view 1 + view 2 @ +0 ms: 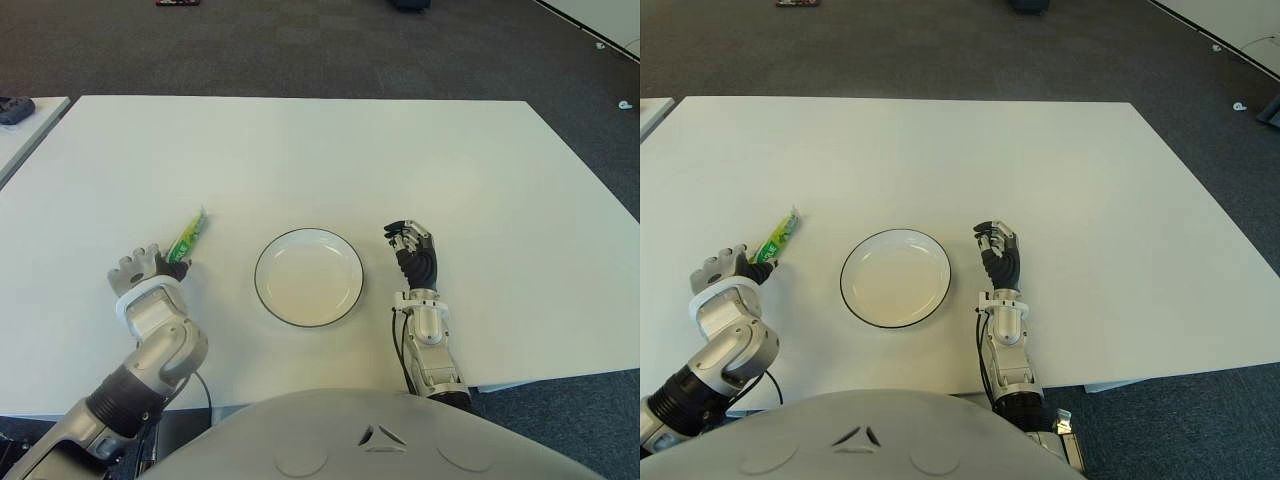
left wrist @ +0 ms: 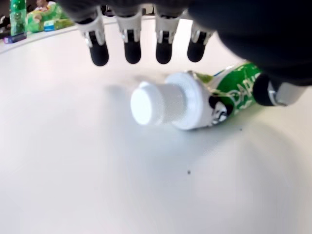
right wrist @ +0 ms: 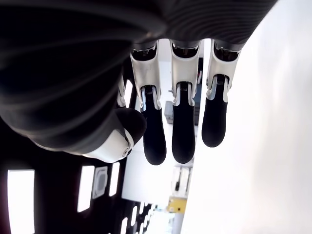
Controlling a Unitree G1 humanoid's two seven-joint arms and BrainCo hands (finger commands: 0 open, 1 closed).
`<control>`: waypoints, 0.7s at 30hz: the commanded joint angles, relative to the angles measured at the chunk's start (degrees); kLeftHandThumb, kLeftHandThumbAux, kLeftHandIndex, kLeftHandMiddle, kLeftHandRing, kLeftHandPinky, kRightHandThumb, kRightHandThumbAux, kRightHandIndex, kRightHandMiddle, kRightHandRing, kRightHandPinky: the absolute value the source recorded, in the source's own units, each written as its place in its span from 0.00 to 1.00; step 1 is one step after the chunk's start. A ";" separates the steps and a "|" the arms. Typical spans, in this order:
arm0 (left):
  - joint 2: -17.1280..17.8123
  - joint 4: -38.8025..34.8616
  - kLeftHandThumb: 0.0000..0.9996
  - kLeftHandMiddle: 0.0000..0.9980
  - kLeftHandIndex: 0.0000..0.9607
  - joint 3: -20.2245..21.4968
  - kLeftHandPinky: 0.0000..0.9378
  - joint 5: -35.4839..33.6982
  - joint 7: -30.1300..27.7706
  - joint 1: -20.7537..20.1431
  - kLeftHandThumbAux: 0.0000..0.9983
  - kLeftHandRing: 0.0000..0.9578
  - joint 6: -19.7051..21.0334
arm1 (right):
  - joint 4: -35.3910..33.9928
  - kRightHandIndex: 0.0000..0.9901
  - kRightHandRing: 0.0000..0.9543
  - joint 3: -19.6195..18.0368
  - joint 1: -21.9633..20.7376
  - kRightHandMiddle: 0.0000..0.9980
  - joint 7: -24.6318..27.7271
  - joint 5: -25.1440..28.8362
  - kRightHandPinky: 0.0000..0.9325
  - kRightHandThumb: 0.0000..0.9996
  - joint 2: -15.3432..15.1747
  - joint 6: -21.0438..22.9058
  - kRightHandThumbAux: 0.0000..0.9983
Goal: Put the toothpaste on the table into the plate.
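Observation:
The toothpaste (image 1: 188,236) is a green tube with a white cap (image 2: 156,103), lying flat on the white table (image 1: 450,160) to the left of the plate. My left hand (image 1: 152,266) is just behind the tube's cap end. Its fingers (image 2: 131,48) hang spread above the cap and the thumb (image 2: 265,90) sits beside the tube body, with nothing gripped. The white plate with a dark rim (image 1: 258,282) lies near the table's front edge with nothing in it. My right hand (image 1: 412,246) shows just right of the plate, fingers relaxed and holding nothing.
A second table with a dark object (image 1: 14,108) stands at the far left. Dark carpet surrounds the table, whose front edge runs close to my body. Colourful items (image 2: 29,14) appear far off in the left wrist view.

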 commanded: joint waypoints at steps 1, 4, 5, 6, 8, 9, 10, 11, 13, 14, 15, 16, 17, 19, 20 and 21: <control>1.19 -1.38 0.49 0.00 0.00 -1.73 0.00 1.58 -2.00 -0.58 0.21 0.00 1.01 | -0.48 0.43 0.47 0.01 0.31 0.46 0.10 -0.15 0.47 0.70 0.24 1.42 0.73; 1.57 -1.86 0.49 0.00 0.00 -2.43 0.00 1.86 -2.51 -0.70 0.20 0.00 1.46 | -0.42 0.43 0.47 -0.03 0.28 0.46 0.06 -0.09 0.47 0.70 0.27 1.36 0.73; 1.67 -1.95 0.49 0.00 0.00 -2.62 0.00 1.95 -2.67 -0.75 0.20 0.00 1.58 | -0.39 0.43 0.47 -0.03 0.27 0.46 0.06 -0.08 0.48 0.70 0.28 1.31 0.73; 1.81 -2.01 0.49 0.00 0.00 -2.93 0.00 2.08 -2.83 -0.86 0.20 0.00 1.74 | -0.29 0.43 0.47 -0.05 0.24 0.46 0.06 -0.04 0.48 0.70 0.26 1.18 0.73; 2.03 -2.21 0.49 0.00 0.00 -3.37 0.00 2.25 -3.04 -0.95 0.20 0.00 1.99 | -0.26 0.43 0.47 -0.05 0.27 0.46 0.11 0.00 0.48 0.70 0.24 1.05 0.73; 2.10 -2.29 0.49 0.00 0.00 -3.49 0.00 2.32 -3.13 -0.95 0.20 0.00 2.06 | -0.27 0.43 0.47 -0.04 0.31 0.46 0.13 0.01 0.48 0.70 0.24 1.03 0.73; 2.08 -2.36 0.50 0.00 0.00 -3.63 0.00 2.42 -3.12 -0.99 0.20 0.00 2.15 | -0.28 0.43 0.47 -0.04 0.33 0.46 0.16 0.03 0.47 0.70 0.24 1.04 0.73; 2.08 -2.42 0.50 0.00 0.00 -3.75 0.00 2.47 -3.09 -1.01 0.20 0.00 2.24 | -0.30 0.43 0.47 -0.03 0.35 0.45 0.17 0.04 0.47 0.70 0.24 1.04 0.73; 1.97 -2.45 0.50 0.00 0.00 -4.07 0.00 2.79 -2.61 -1.05 0.20 0.00 2.19 | -0.37 0.43 0.47 -0.04 0.39 0.45 0.22 0.10 0.48 0.70 0.25 1.09 0.73; 1.94 -2.44 0.50 0.00 0.00 -4.20 0.00 2.95 -2.33 -1.05 0.21 0.00 2.10 | -0.41 0.43 0.47 -0.04 0.41 0.45 0.24 0.12 0.48 0.70 0.25 1.12 0.73; 1.93 -2.45 0.50 0.00 0.00 -4.29 0.00 3.06 -2.16 -1.04 0.21 0.00 2.06 | -0.46 0.43 0.47 -0.04 0.45 0.45 0.25 0.13 0.48 0.70 0.26 1.14 0.73; 1.84 -2.33 0.50 0.00 0.00 -4.43 0.00 3.27 -1.91 -1.07 0.21 0.00 1.87 | -0.51 0.43 0.47 -0.04 0.47 0.45 0.25 0.14 0.48 0.70 0.28 1.15 0.73; 1.56 -1.93 0.50 0.00 0.00 -4.55 0.00 3.44 -1.45 -1.15 0.21 0.00 1.43 | -0.62 0.43 0.47 -0.04 0.53 0.46 0.24 0.14 0.48 0.70 0.31 1.21 0.73; 1.15 -1.34 0.50 0.00 0.00 -4.61 0.00 3.71 -0.87 -1.22 0.21 0.00 0.77 | -0.79 0.43 0.47 -0.03 0.59 0.46 0.25 0.13 0.48 0.70 0.36 1.30 0.73; 1.03 -1.19 0.51 0.00 0.00 -4.56 0.00 3.81 -0.72 -1.17 0.21 0.00 0.54 | -0.85 0.43 0.47 -0.02 0.64 0.46 0.25 0.13 0.48 0.70 0.37 1.32 0.73; 0.96 -1.13 0.51 0.00 0.00 -4.50 0.00 3.93 -0.69 -1.11 0.22 0.00 0.39 | -0.88 0.43 0.47 -0.02 0.67 0.46 0.26 0.12 0.48 0.71 0.38 1.33 0.73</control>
